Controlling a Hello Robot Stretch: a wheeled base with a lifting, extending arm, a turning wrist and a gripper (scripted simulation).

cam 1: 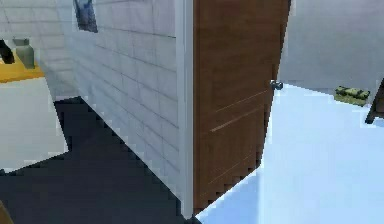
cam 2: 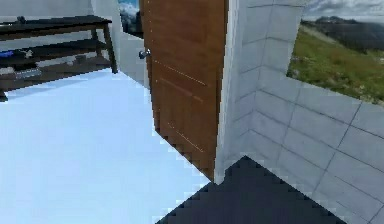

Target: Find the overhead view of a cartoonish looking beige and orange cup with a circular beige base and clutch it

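So the forward view had a brown wooden panel door [cam 1: 240,100] standing ajar, with a small round metal knob [cam 1: 276,85] on its edge. Left of the door ran a white tiled wall [cam 1: 130,80] with a framed picture [cam 1: 86,14] up high, and a dark floor [cam 1: 90,170] stretched below it. At the far left sat a white cabinet [cam 1: 25,125] with a yellow top, carrying a couple of dark and grey-green blobs [cam 1: 20,50] that I couldn't make out. Past the door, a pale bluish floor [cam 1: 320,160] spread out, and a small olive lump [cam 1: 352,95] lay near the right edge, just beside a dark brown furniture leg [cam 1: 377,100].

The arm side view showed the same door with a dark low shelf unit [cam 2: 55,50] off to the left, small stuff on its shelves. Upper right was a scene of green hills [cam 2: 340,45] set in the tiles, window or painting, no idea.

Couldn't tell where the cup was; none of those blobs read as beige and orange. Same with the gripper: its state and whatever it had hold of, can't tell.
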